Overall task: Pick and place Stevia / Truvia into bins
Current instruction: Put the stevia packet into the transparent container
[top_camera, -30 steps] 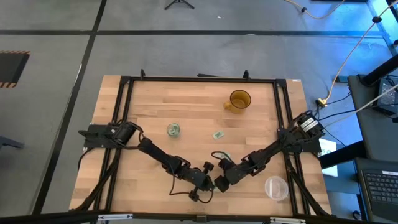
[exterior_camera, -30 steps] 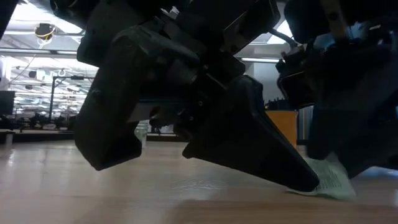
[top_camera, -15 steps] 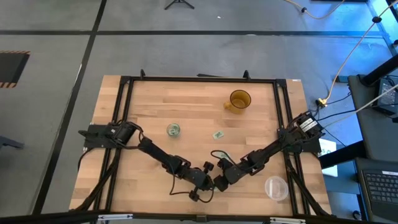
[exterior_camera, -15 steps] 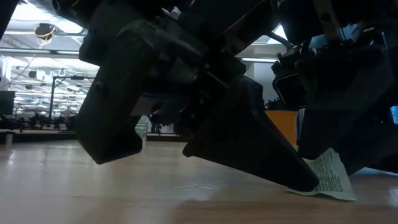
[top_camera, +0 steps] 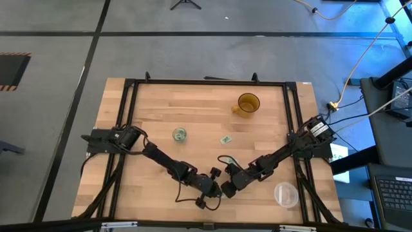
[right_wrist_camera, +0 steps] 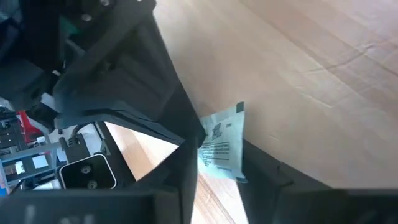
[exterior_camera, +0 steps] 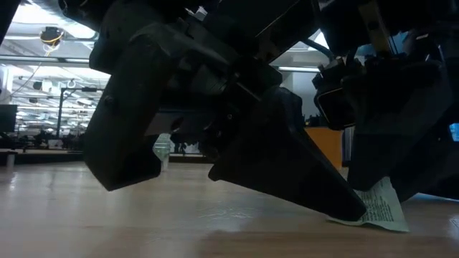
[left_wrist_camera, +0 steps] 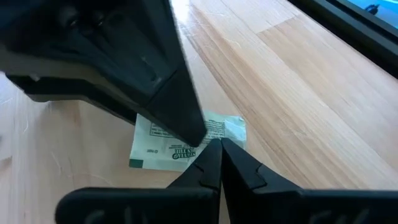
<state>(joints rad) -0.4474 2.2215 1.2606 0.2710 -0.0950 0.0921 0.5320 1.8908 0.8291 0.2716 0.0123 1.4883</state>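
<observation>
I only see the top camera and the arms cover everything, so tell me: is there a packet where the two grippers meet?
Observer: Yes. In the right wrist view a Stevia packet stands tilted between the fingers of the right gripper.
Operator: What's the left one doing?
Observer: The left gripper is shut, its tip at the packet's edge.
Operator: Is it off the table?
Observer: No. In the low view its lower edge rests on the table.
</observation>
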